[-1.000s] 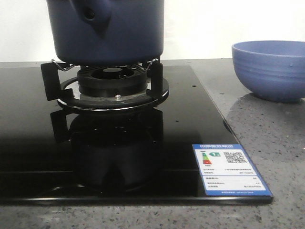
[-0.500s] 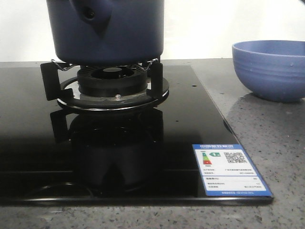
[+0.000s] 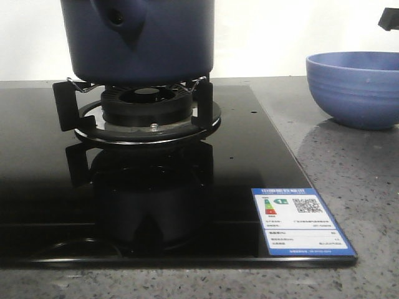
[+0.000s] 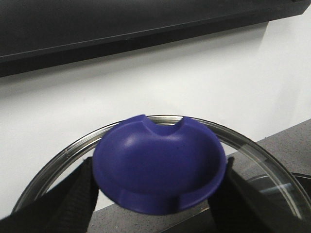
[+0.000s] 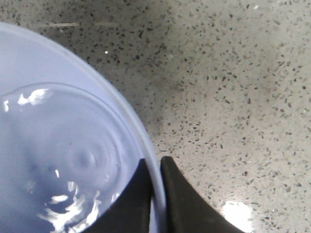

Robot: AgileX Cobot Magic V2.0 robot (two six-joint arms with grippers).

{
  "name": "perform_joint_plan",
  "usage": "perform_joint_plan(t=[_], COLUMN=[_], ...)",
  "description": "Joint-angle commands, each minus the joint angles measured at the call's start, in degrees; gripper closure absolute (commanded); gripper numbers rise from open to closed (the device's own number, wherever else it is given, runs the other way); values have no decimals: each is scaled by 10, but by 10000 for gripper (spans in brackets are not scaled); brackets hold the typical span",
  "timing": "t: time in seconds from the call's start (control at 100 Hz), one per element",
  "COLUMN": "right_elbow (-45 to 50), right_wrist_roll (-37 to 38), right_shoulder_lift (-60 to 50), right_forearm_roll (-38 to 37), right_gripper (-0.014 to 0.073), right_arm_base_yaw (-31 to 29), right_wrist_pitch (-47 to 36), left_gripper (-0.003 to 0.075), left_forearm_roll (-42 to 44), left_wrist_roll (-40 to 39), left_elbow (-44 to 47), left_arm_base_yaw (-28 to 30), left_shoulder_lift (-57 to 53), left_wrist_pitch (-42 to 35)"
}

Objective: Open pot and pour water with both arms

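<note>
The dark navy pot (image 3: 143, 37) stands on the burner stand (image 3: 146, 109), its stub with a round hole (image 3: 118, 18) towards me; its top is out of view. My left gripper (image 4: 158, 180) is shut on the blue knob (image 4: 160, 160) of a glass lid (image 4: 252, 148) and holds it up in front of a white wall. My right gripper (image 5: 155, 162) is shut on the rim of the periwinkle bowl (image 5: 63, 145), one finger inside and one outside; the water in it ripples. The bowl (image 3: 355, 90) is at the right on the counter side.
The black glass hob (image 3: 249, 156) carries a blue-and-white energy label (image 3: 299, 221) at its front right corner. Speckled grey counter (image 3: 361, 187) lies under and around the bowl. A dark part of the right arm (image 3: 389, 18) shows above the bowl.
The bowl has shifted slightly right and up in the front view, and a dark part of the right arm has come into view above it. The pot has not moved.
</note>
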Motion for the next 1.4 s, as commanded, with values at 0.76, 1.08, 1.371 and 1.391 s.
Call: perform_joint_plan(t=[0.76,1.08,1.371,1.391], right_elbow=[-485,-585,-578,-574], right_wrist_roll=[63,67,67,66], right_shoulder_lift=[74,148,159,159], right_forearm_roll=[51,62,50,47], right_gripper=[634,634,634,634], right_arm_base_yaw=[184,254,294,295], right_wrist_pitch=[163,117,20,12], left_gripper=[333,333,333,333], left_forearm_roll=[-26,-26,-25,-25], left_wrist_roll=[-4,-20,-21,-21], left_elbow=[-17,-17,-17,-17], left_arm_base_yaw=[0,43,62,62], left_shoulder_lift=[-17,-17,-17,-17], left_wrist_pitch=[-32,-28,-23,-23])
